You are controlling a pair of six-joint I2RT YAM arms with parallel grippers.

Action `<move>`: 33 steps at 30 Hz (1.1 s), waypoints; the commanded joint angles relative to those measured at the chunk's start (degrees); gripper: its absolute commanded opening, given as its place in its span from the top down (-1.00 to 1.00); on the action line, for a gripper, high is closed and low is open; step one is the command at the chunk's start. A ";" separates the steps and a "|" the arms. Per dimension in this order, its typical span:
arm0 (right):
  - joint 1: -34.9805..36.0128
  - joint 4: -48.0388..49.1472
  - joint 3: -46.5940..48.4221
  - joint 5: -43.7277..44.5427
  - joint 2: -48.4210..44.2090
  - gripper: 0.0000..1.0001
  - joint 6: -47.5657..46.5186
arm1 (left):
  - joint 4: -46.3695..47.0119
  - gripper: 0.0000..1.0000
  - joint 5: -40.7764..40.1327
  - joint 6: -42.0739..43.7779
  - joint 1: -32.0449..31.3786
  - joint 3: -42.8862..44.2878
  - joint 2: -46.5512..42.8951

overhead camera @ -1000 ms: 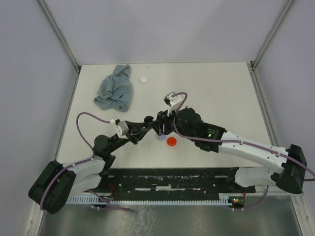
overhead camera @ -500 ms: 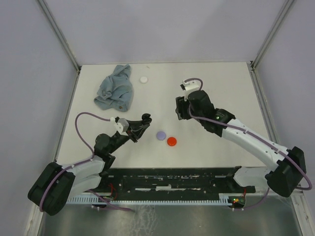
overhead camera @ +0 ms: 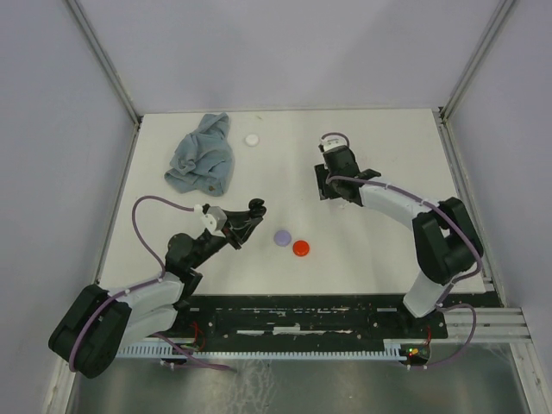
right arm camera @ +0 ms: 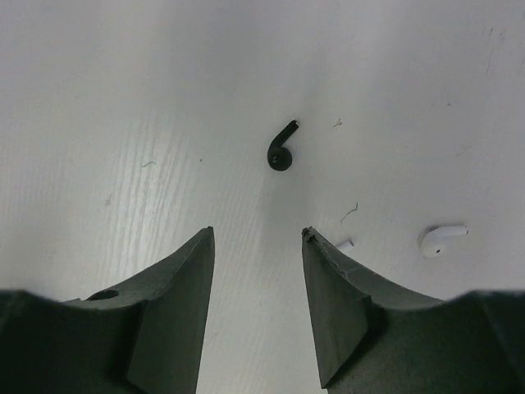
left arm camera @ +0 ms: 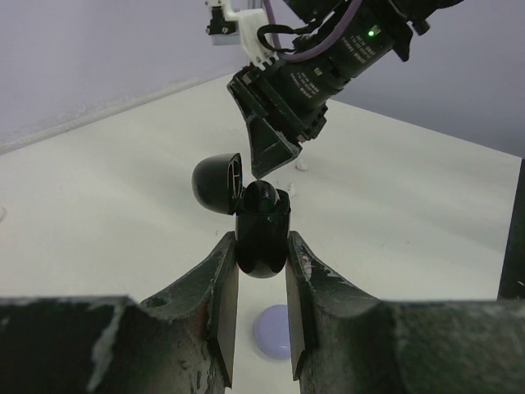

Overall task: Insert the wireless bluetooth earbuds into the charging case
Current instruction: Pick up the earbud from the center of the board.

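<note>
My left gripper (left arm camera: 261, 246) is shut on the black charging case (left arm camera: 262, 234) and holds it upright above the table. Its lid (left arm camera: 217, 182) is flipped open to the left. A rounded black shape (left arm camera: 262, 195) sits in the case's mouth. In the top view this gripper (overhead camera: 250, 212) is left of centre. My right gripper (right arm camera: 257, 232) is open and empty, low over the table at the back right (overhead camera: 331, 185). A black earbud (right arm camera: 280, 153) lies just ahead of its fingertips. A white earbud (right arm camera: 441, 239) lies to the right of the right finger.
A crumpled blue-grey cloth (overhead camera: 203, 155) lies at the back left, with a white disc (overhead camera: 252, 139) beside it. A lavender disc (overhead camera: 282, 237) and a red disc (overhead camera: 301, 248) lie mid-table, right of the held case. A tiny white bit (right arm camera: 345, 244) touches my right finger's edge.
My right arm has pulled away from the case at mid-table and swung to the back right, ending over the black earbud. The left arm and the case have stayed put.
</note>
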 commanded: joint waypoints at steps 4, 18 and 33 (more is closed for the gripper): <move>-3.56 5.70 7.22 -2.47 8.66 -0.02 0.94 | 1.47 0.95 -0.16 2.47 -0.19 2.00 -0.23; -5.20 4.26 10.04 -6.76 17.58 0.26 1.76 | 0.92 0.95 0.50 2.29 -0.17 2.25 -0.51; -3.93 0.65 6.21 -14.12 14.59 0.64 0.49 | 0.04 0.94 1.27 2.37 -0.18 2.26 -1.75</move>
